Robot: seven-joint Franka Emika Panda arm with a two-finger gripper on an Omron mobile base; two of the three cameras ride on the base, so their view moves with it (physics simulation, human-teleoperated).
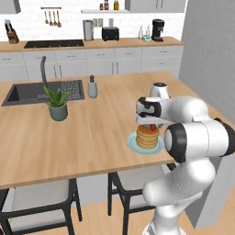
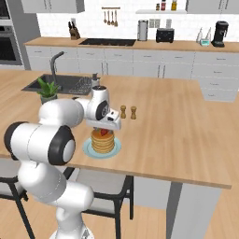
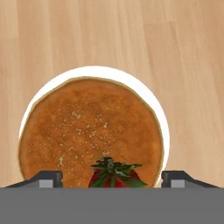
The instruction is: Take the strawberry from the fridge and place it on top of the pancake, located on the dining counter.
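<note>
1. Where the left base view looks over the light-wood surface (image 1: 92, 133): hanging just above the pancake (image 1: 147, 136), with the jaws (image 1: 148, 124) pointing down from the white arm.
2. Sitting on top of that stack, showing as a small red spot: the strawberry (image 1: 152, 127), the stack itself resting on a pale blue-green dish (image 1: 133, 144) near the surface's front edge.
3. Standing further back: a potted plant (image 1: 58, 103), a soap bottle (image 1: 92, 86) and a dark sink (image 1: 27, 92).
4. Seen from the right base view: lying on the pancake (image 2: 102, 141), directly beneath the jaws (image 2: 105, 129), the strawberry (image 2: 104, 132); standing just behind, apart from the dish (image 2: 116, 150), two small wooden shakers (image 2: 128, 112).
5. Looking down through the hand view: standing wide apart, with the two dark fingertips (image 3: 48, 179) clear of the berry on either side and gripping nothing.
6. Resting between them, green cap up, on the near edge of the round brown pancake (image 3: 87, 127): the strawberry (image 3: 114, 174).
</note>
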